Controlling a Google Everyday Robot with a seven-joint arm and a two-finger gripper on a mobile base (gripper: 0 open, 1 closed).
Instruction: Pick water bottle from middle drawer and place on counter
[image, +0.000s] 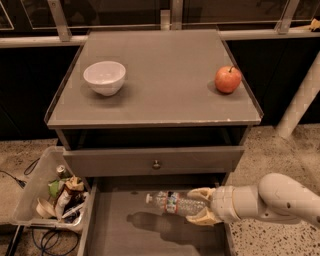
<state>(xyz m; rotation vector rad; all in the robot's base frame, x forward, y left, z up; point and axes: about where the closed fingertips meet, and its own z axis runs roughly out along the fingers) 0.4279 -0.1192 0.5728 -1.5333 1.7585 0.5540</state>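
The water bottle (172, 202) is a clear crinkled bottle with a white cap and a red-and-blue label. It lies level, cap to the left, held a little above the floor of the open middle drawer (125, 230), where it casts a shadow. My gripper (201, 206) comes in from the right and is shut on the bottle's base end, with one tan finger (200, 192) above it and one below. The grey-brown counter (160, 80) lies above, at the top of the cabinet.
A white bowl (104, 76) stands at the counter's left and a red apple (228, 79) at its right. A closed drawer front with a small knob (156, 163) sits above the open drawer. A clear bin of rubbish (55, 197) stands on the floor to the left.
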